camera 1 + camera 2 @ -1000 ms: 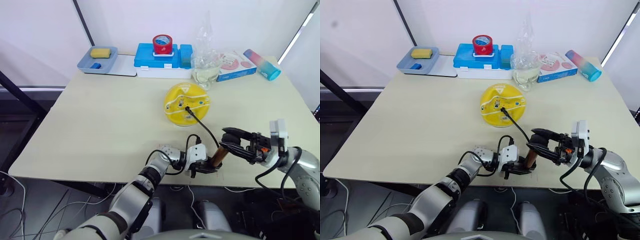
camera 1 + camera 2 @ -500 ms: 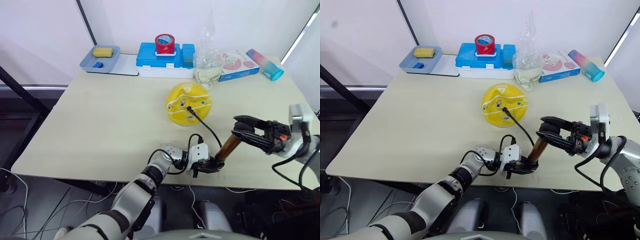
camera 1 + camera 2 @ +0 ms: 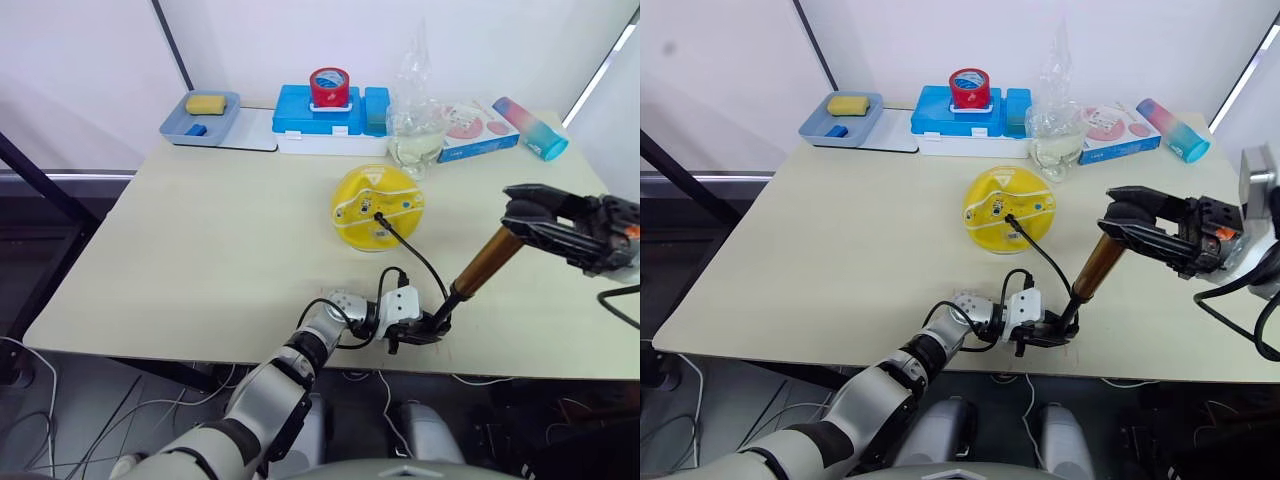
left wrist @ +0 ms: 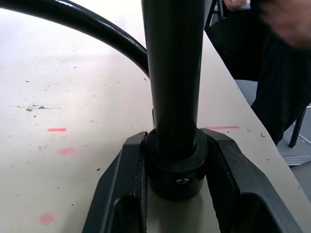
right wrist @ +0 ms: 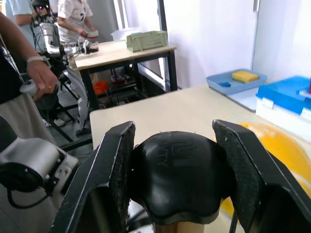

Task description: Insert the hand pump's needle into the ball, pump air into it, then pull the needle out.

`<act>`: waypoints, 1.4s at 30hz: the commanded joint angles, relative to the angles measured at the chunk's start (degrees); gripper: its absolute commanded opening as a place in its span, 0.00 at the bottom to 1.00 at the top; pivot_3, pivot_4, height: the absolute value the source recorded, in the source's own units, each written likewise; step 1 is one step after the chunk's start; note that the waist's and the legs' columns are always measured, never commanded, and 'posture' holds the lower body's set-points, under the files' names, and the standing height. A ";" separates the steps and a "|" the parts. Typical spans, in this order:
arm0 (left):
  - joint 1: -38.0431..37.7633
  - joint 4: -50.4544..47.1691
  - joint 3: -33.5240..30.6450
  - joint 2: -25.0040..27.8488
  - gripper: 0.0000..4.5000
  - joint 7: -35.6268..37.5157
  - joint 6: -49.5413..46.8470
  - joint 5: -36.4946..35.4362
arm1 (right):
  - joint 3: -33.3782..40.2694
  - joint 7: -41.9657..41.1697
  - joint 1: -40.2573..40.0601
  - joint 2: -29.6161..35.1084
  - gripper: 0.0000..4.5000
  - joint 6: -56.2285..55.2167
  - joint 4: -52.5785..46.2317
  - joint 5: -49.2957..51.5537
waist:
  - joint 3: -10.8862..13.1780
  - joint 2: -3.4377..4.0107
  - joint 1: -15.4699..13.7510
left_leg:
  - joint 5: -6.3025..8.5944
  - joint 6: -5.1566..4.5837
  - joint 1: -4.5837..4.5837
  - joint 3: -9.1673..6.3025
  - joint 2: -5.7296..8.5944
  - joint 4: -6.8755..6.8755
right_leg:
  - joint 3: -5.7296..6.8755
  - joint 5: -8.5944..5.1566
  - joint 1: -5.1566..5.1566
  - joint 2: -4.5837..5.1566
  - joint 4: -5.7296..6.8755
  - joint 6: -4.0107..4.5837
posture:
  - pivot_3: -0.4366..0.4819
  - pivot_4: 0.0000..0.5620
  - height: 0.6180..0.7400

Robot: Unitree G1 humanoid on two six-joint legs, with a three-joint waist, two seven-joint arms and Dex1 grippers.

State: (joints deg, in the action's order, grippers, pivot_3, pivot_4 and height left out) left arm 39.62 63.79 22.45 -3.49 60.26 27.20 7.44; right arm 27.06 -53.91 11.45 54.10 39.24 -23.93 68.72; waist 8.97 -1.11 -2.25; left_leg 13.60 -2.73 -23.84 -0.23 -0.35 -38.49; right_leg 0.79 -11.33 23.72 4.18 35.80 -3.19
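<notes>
The left gripper [image 4: 176, 180] clamps the hand pump [image 3: 481, 267] at its base on the table edge while the right gripper [image 5: 176, 174] grips its handle, raised for a stroke, feeding the ball [image 3: 376, 207] through the seated needle [image 3: 377, 215].

A yellow ball [image 3: 376, 207] sits near the middle of the bench [image 3: 200, 260], a thin black hose [image 3: 418, 258] running from its top toward the front edge. There the left tool [image 3: 424, 330] clamps the black base of the hand pump [image 3: 477, 272], whose bronze barrel slants up to the right. The right tool [image 3: 525, 210] grips the pump's black handle above the bench's right side. The needle [image 3: 377, 215] appears seated in the ball, though too small to confirm.
</notes>
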 commanded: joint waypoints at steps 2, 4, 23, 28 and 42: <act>-1.32 2.62 2.09 0.06 0.26 0.65 0.42 3.32 | 4.29 1.52 0.09 0.07 0.46 -1.31 -2.03 -0.71 | -0.01 0.01 0.00 | 0.00 0.00 0.00 0.02 0.00 0.01 | -0.01 0.00 0.01 0.00 0.00 0.01 | 0.48 0.27 1.00; -1.32 2.78 1.84 -0.09 0.26 1.02 0.37 3.06 | 1.24 0.69 -2.51 -1.52 0.46 -2.80 -2.79 -4.64 | -0.03 -0.03 -0.01 | 0.00 0.00 0.00 -0.01 0.00 0.02 | 0.00 0.01 -0.01 -0.01 -0.02 0.04 | 0.48 0.27 1.00; -1.33 2.35 0.38 -0.23 0.26 1.85 0.71 1.82 | -17.90 -6.19 -10.76 -13.81 0.46 -22.43 8.22 -29.00 | -0.19 -0.29 0.17 | 0.35 -0.57 0.13 1.75 0.00 -0.05 | -1.61 0.37 0.63 0.06 -0.05 -0.59 | 0.48 0.27 1.00; -1.50 2.44 0.17 -0.09 0.26 1.27 1.03 2.25 | -13.69 -6.01 -9.73 -12.58 0.46 -20.35 5.72 -24.14 | -0.15 -0.45 0.30 | 0.68 -1.11 0.10 3.09 -0.06 -0.31 | -2.20 0.75 1.09 0.42 -0.06 -0.97 | 0.48 0.27 1.00; -0.94 3.18 -0.15 -0.05 0.26 0.75 -1.17 2.67 | 4.40 -0.72 -3.35 -1.98 0.46 -5.92 -0.52 -3.10 | -0.04 -0.60 0.20 | 1.08 -1.73 -0.12 4.37 -0.17 -0.79 | -2.13 1.32 1.60 1.23 -0.19 -1.44 | 0.48 0.27 1.00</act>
State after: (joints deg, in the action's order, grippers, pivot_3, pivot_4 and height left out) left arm 39.98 64.59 20.79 -3.95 59.82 27.77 7.71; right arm 25.27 -56.79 6.07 50.67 33.73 -23.15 63.63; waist 8.93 -1.71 -2.05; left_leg 14.69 -4.45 -23.95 4.10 -0.53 -39.28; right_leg -1.28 -10.01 25.30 5.40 35.60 -4.63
